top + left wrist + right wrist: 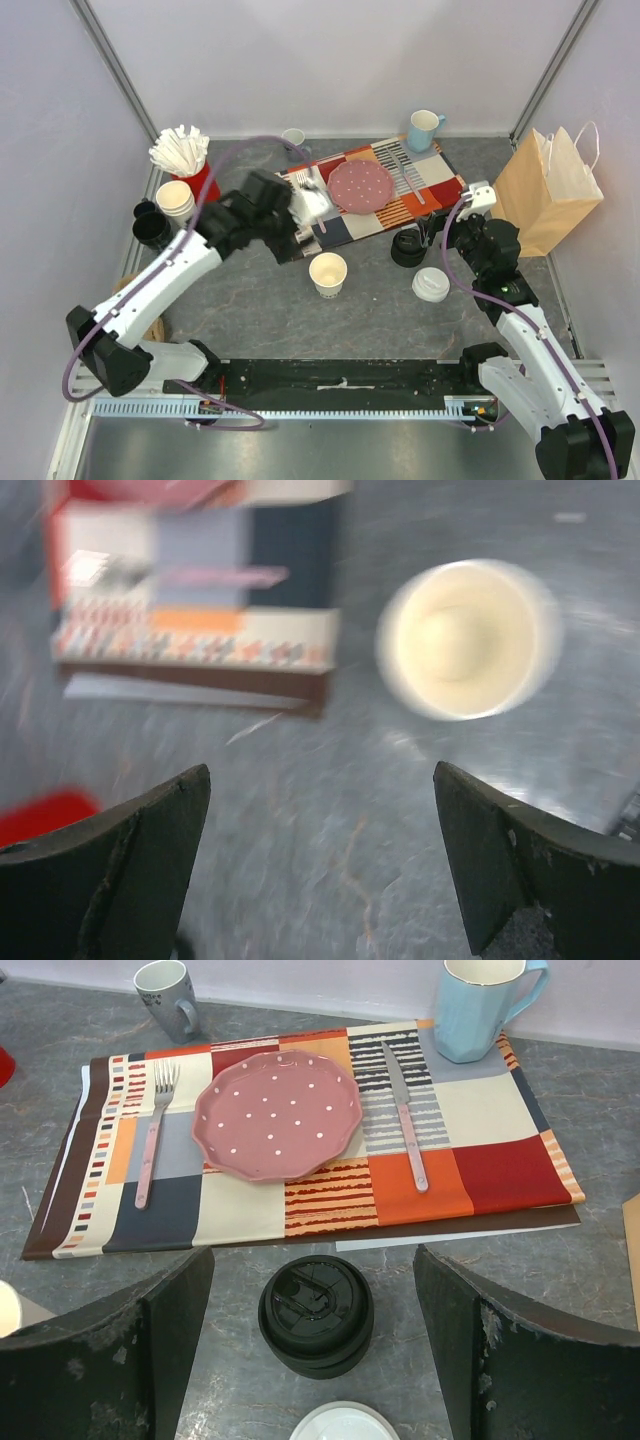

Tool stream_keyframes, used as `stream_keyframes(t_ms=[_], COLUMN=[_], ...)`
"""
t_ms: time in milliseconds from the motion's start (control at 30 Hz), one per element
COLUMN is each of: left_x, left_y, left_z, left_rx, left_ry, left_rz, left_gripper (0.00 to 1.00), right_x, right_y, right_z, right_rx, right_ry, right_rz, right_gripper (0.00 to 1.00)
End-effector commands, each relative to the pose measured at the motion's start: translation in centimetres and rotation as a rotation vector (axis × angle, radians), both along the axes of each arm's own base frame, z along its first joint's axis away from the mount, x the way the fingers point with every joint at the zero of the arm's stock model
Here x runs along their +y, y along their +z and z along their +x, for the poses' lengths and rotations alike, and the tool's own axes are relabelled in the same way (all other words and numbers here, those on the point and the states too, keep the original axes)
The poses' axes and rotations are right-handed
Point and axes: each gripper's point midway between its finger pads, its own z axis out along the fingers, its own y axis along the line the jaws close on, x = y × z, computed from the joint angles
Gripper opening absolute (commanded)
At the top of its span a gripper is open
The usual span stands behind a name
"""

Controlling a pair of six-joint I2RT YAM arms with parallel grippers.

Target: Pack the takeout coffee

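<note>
- Grey, stone-patterned worktop point(250, 300) between pale walls carries everything.
- Cream paper cup point(328, 272) stands upright with its mouth open, just off the near edge of the placemat point(440, 190) and not touching it. It shows blurred in the left wrist view point(468, 640).
- Short stack of black lids stands just off the same near edge, toward the placemat's right half point(315, 1315).
- White lid point(431, 284) lies beside the stack of black lids, on the side away from the placemat. I cannot tell whether a cup is under it.
- Right end effector point(312, 1255) has its fingers spread wide. The stack of black lids sits framed between them, touched by neither.
- Left end effector point(320, 775) is also spread wide and holds nothing. It hovers over the placemat's near-left corner point(305, 205).
- On the placemat lie a pink dotted plate point(360, 185), a fork point(150, 1145) and a knife point(405, 1125).
- Blue mug point(423, 130) stands at the placemat's far-right corner, and a grey mug point(170, 998) beyond its far-left corner.
- Brown paper bag point(550, 190) stands upright, right of the placemat.
- Stacked paper cups point(176, 200) stand well left of the placemat.
</note>
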Motion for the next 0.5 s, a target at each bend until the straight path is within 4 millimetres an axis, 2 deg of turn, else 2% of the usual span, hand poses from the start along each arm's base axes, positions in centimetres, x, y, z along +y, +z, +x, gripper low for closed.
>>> stream_keyframes(t_ms=[0, 67, 100, 167, 200, 267, 300, 367, 400, 467], left_x=[10.3, 13.7, 16.6, 20.4, 24.3, 27.7, 31.3, 33.7, 35.2, 36.0], left_y=[2.6, 3.5, 3.5, 3.0, 2.7, 1.9, 1.4, 0.8, -0.2, -1.0], left_z=[4.2, 3.8, 4.2, 4.2, 4.4, 4.7, 4.3, 4.3, 4.2, 4.6], left_rx=[-0.011, -0.035, -0.05, -0.065, -0.067, -0.035, -0.008, 0.005, 0.035, 0.045], left_ry=[0.458, 0.553, 0.632, 0.734, 0.85, 0.931, 1.035, 1.065, 1.102, 1.088], left_rz=[-0.007, -0.024, -0.003, 0.044, 0.092, 0.137, 0.134, 0.149, 0.155, 0.159], left_gripper=[0.97, 0.96, 0.95, 0.93, 0.88, 0.81, 0.76, 0.75, 0.74, 0.74], right_x=[0.6, 0.7, 0.8, 1.0, 1.1, 1.2, 1.4, 1.4, 1.6, 1.7], right_y=[2.0, 2.0, 2.0, 2.0, 2.0, 1.9, 1.8, 1.7, 1.5, 1.6], right_z=[0.0, 0.1, 0.0, 0.0, 0.0, 0.0, 0.0, 0.0, 0.1, 0.1], right_rx=[-0.051, -0.047, -0.046, -0.045, -0.046, -0.043, -0.039, -0.032, -0.02, -0.015], right_ry=[0.033, 0.035, 0.041, 0.05, 0.054, 0.063, 0.069, 0.073, 0.077, 0.083], right_rz=[0.007, 0.012, 0.012, 0.019, 0.021, 0.027, 0.028, 0.031, 0.031, 0.031], right_gripper=[0.89, 0.89, 0.89, 0.89, 0.89, 0.89, 0.89, 0.89, 0.89, 0.89])
